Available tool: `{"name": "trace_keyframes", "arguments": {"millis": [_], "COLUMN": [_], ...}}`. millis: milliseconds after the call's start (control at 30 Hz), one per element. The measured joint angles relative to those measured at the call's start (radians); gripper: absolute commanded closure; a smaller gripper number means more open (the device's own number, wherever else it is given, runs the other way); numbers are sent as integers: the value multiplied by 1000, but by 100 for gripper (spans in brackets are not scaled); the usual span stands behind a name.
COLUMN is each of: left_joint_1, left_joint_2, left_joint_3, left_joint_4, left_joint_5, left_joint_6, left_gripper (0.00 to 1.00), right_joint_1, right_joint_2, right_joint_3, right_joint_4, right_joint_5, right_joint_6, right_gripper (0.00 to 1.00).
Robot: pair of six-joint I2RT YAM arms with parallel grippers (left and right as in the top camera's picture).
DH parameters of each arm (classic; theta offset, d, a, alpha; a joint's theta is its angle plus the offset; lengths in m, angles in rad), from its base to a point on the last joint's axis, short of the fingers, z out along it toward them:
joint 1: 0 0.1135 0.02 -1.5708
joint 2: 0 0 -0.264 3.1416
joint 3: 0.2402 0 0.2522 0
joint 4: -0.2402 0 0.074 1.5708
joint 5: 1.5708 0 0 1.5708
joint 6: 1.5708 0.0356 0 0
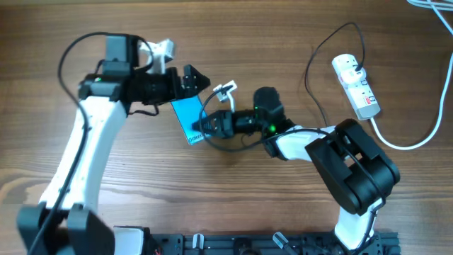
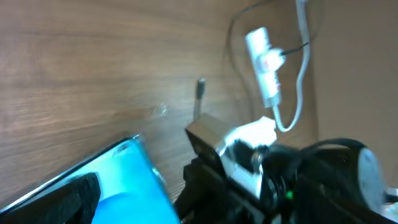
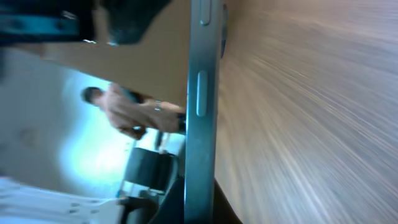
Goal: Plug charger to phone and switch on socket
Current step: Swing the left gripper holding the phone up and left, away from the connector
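Note:
The phone [image 1: 185,115], teal-blue with a white border, is tilted up off the table between both grippers. My left gripper [image 1: 198,79] is open at its far end; a black finger pad lies on the screen [image 2: 124,180] in the left wrist view. My right gripper [image 1: 207,126] sits at the phone's bottom end and looks shut on the phone; the charger's thin black cable [image 1: 308,71] runs from the socket [image 1: 356,85] and passes under that wrist. The plug tip is hidden. The right wrist view shows the phone edge-on [image 3: 199,124]. The socket also shows in the left wrist view [image 2: 264,62].
A thicker white cable [image 1: 425,134] runs from the socket's near end round the right side of the wooden table and off the top right. The black cable loop by the right gripper is my own camera cable, up off the table.

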Motion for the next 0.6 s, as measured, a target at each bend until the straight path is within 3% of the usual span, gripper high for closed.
{"name": "trace_keyframes", "arguments": {"millis": [267, 600], "left_joint_1": [156, 31], "left_joint_2": [-90, -90], "left_joint_3": [0, 0], "left_joint_4": [-4, -21], "left_joint_5": [271, 319], "left_joint_6": [96, 112], "left_gripper": [0, 1], "right_joint_1": [-98, -114], "right_joint_2": [0, -2], "right_joint_3": [4, 8], "right_joint_4": [363, 520], "right_joint_5": [-143, -134], "right_joint_6": [277, 414], "right_gripper": [96, 96]}}
